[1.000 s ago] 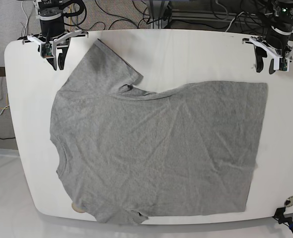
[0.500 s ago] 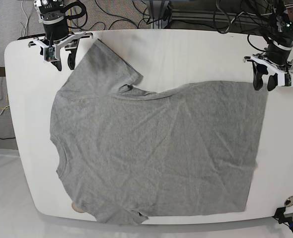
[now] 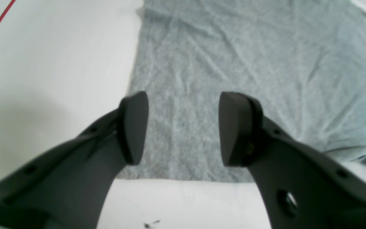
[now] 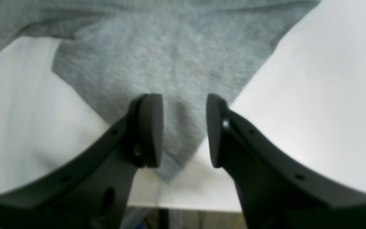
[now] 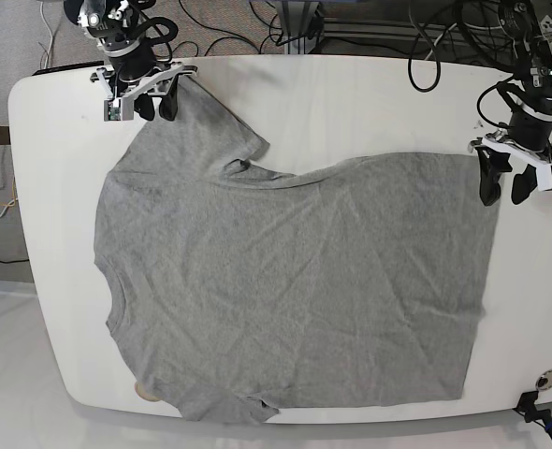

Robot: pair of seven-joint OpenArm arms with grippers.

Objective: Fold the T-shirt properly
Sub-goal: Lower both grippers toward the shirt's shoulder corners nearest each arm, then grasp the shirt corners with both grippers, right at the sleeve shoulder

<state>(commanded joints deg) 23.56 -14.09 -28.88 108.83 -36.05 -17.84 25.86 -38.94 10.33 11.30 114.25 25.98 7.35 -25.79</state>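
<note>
The T-shirt point(image 5: 304, 281) lies spread, grey and lightly wrinkled (both jaws gape open above it).

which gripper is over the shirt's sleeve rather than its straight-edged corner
The right gripper, at base view's upper left; the left gripper is by the straight-edged corner.
</note>
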